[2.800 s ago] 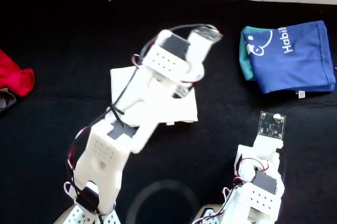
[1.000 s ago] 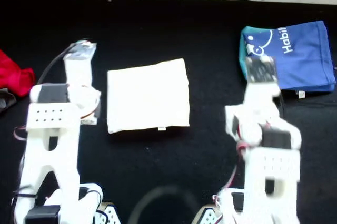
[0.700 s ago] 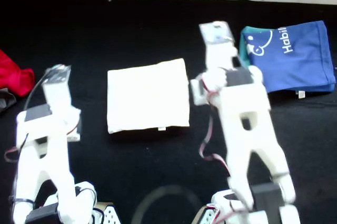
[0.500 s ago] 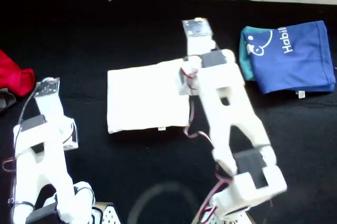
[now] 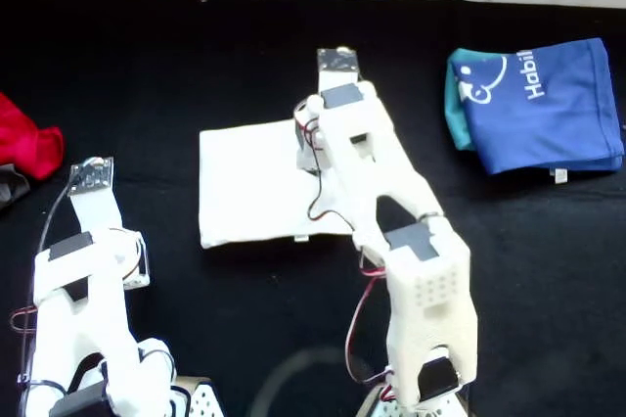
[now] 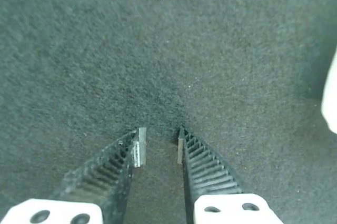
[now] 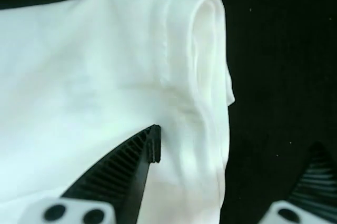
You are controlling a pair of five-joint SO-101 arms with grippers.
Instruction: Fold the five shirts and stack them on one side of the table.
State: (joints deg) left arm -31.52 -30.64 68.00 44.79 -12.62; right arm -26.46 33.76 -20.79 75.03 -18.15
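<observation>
Black, ribbed and spread wide, the right hand straddles one side edge of the folded white shirt. One fingertip hangs over the cloth and the other over the bare surface just beside it. Nothing is gripped yet. The edge below it is the thick one, where the layers roll over into a rounded fold near a corner.

In the high view that arm stretches across the white shirt, which lies flat as a neat rectangle at the middle of the surface. A folded blue shirt rests well apart on the side that arm reaches from, on top of a teal one that shows at its edge. A crumpled red shirt sits at the opposite edge.

The left hand hangs over bare surface with its fingers a little apart and nothing between them. A sliver of white cloth shows off to one side.

The shirt looks light, soft and limp, with no stiffness to hold its shape. Lifted by one point, it would likely sag and its layers would slide open. The rolled edge seems the best place to take hold, with the lower finger slid under the whole bundle so that every layer is pinched. Catching only the top layer would probably peel the fold apart. A low drag or a short lift toward the blue stack looks safer than a high carry.
</observation>
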